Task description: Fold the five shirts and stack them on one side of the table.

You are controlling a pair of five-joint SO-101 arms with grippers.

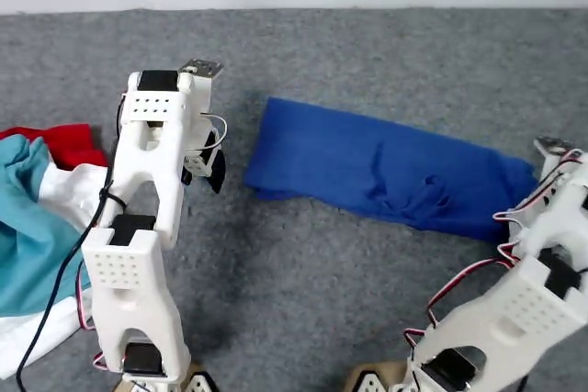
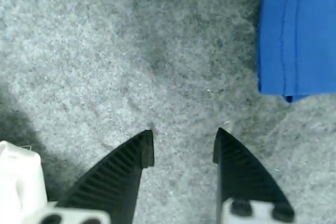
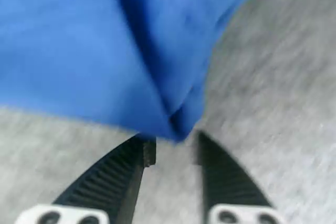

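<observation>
A blue shirt (image 1: 386,172), folded into a long strip, lies across the middle of the grey table. My left gripper (image 2: 184,142) hovers open over bare felt just off the strip's left end (image 2: 296,35), touching nothing; its dark fingers (image 1: 213,164) show beside the white arm. My right gripper (image 3: 176,148) is open at the strip's right end, with a drooping corner of blue cloth (image 3: 176,121) right at the fingertips. Whether that corner lies between the pads I cannot tell.
At the table's left edge lies a pile of unfolded shirts: red (image 1: 69,142), teal (image 1: 28,227) and white (image 1: 69,192). Open grey felt (image 1: 303,291) stretches in front of the blue strip, between the two arm bases.
</observation>
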